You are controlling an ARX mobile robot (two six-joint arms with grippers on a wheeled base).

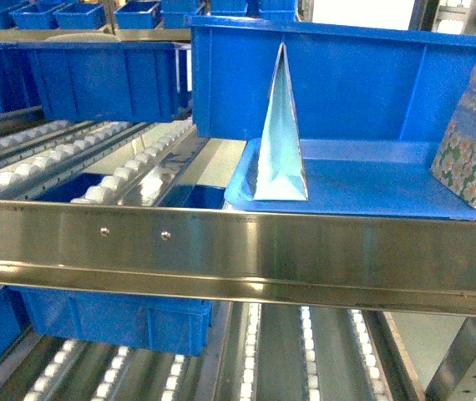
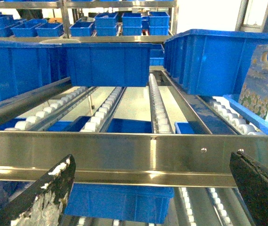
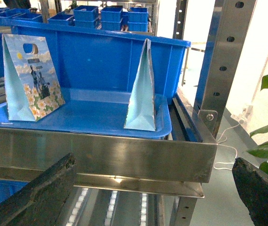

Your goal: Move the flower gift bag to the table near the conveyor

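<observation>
The flower gift bag (image 1: pixel 472 150) stands upright on a blue tray (image 1: pixel 363 190) on the conveyor (image 1: pixel 221 246), at the right edge of the head view. In the right wrist view the flower gift bag (image 3: pixel 30 77) stands at the tray's left. The left wrist view shows only a part of the flower gift bag (image 2: pixel 263 87), far right. My left gripper (image 2: pixel 152 157) is open in front of the steel rail, holding nothing. My right gripper (image 3: pixel 153 160) is open too, below and in front of the tray (image 3: pixel 87 120). The table is out of view.
A second gift bag, its light-blue side showing, stands edge-on on the same tray, seen also in the right wrist view (image 3: pixel 142 94). Large blue bins (image 1: pixel 346 75) sit behind it. Roller lanes (image 1: pixel 96 171) run to the left. A steel upright (image 3: pixel 223 61) stands to the right.
</observation>
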